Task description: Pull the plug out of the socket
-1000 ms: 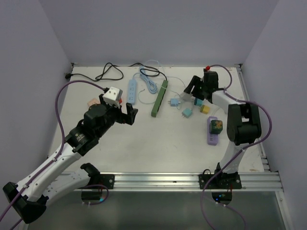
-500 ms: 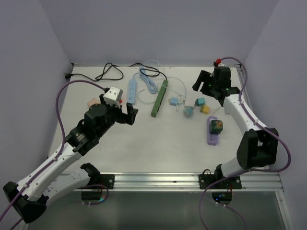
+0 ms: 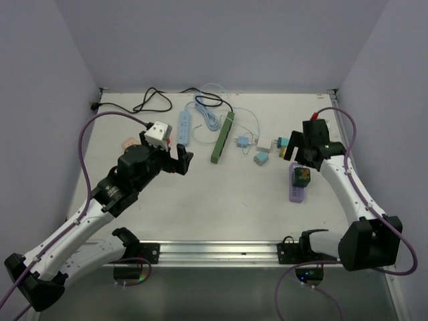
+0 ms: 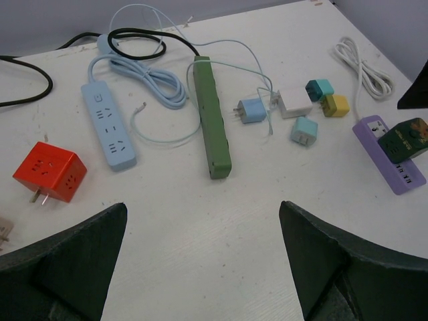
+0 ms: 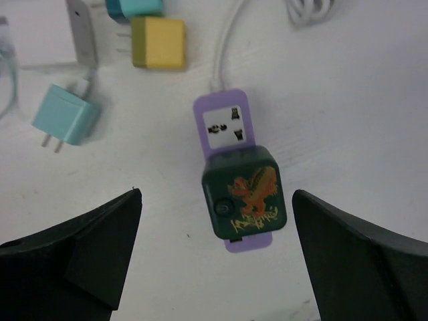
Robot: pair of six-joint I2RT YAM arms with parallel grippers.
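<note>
A dark green cube plug with an orange dragon print sits plugged into a purple socket strip; both also show in the top view, the plug on the strip, and at the right of the left wrist view. My right gripper is open and empty, hovering above the plug with a finger on each side of it, apart from it. My left gripper is open and empty above bare table at the left.
A green power strip, a light blue strip with coiled cable, a red cube socket, a white adapter, blue, light teal, dark teal and yellow plugs, a white cord, a black cable.
My right arm has swung from the far side toward the near right and now hovers over the green plug and purple strip. The white adapter and small plugs shifted slightly. The left arm has not moved.
</note>
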